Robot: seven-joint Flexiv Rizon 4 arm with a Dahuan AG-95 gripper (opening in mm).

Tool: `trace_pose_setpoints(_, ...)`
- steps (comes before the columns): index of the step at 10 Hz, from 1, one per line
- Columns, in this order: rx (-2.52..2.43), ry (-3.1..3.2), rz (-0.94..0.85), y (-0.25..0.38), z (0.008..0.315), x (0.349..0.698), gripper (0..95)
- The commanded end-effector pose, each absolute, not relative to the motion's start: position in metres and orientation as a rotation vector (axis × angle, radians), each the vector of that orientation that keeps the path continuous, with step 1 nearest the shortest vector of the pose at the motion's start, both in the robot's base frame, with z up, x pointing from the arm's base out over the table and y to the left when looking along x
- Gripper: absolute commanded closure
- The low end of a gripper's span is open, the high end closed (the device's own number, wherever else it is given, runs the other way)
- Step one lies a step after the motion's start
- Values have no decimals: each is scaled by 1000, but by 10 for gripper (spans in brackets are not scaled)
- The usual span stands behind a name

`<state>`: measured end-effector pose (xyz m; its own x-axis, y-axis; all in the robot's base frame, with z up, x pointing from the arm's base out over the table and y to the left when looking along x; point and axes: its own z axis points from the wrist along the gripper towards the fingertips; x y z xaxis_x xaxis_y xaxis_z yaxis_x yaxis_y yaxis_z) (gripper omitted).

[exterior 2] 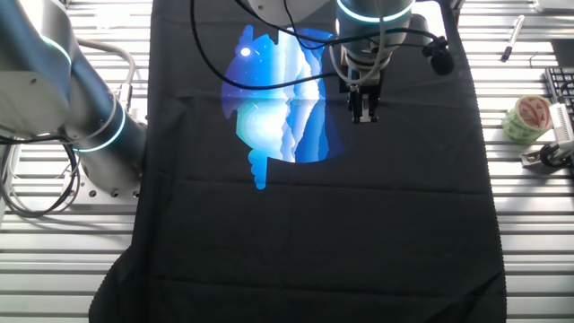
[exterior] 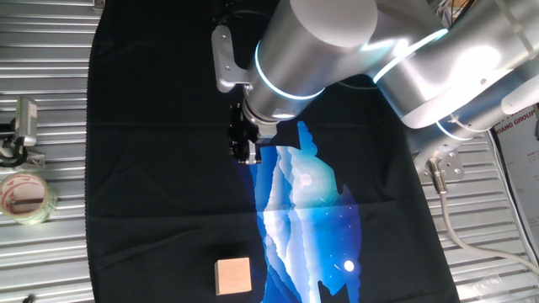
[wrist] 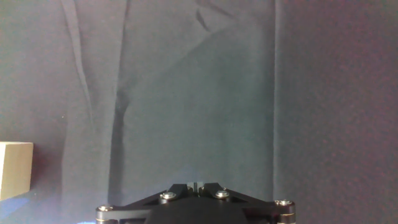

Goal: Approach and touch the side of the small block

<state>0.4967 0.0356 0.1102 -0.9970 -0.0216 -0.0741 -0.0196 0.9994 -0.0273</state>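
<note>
The small block (exterior: 233, 275) sits at the bottom centre of one fixed view, well apart from the claw (exterior: 245, 150) near the top centre, its fingers pressed together and empty. Risk: with the block only at the hand view's left edge, a misjudged approach could knock it away.

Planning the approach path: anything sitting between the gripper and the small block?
Nothing visible. In one fixed view only bare black cloth and its blue print lie between the gripper and the small block. The hand view shows the block at the left edge, with unobstructed cloth around it. The tape roll sits off the cloth.
</note>
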Motion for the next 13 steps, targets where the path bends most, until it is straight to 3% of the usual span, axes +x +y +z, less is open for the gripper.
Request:
trace_pose_setpoints(1,-103,3089,14,36,110,498,950)
trace_pose_setpoints(13,-359,3163,130,36,110,498,950)
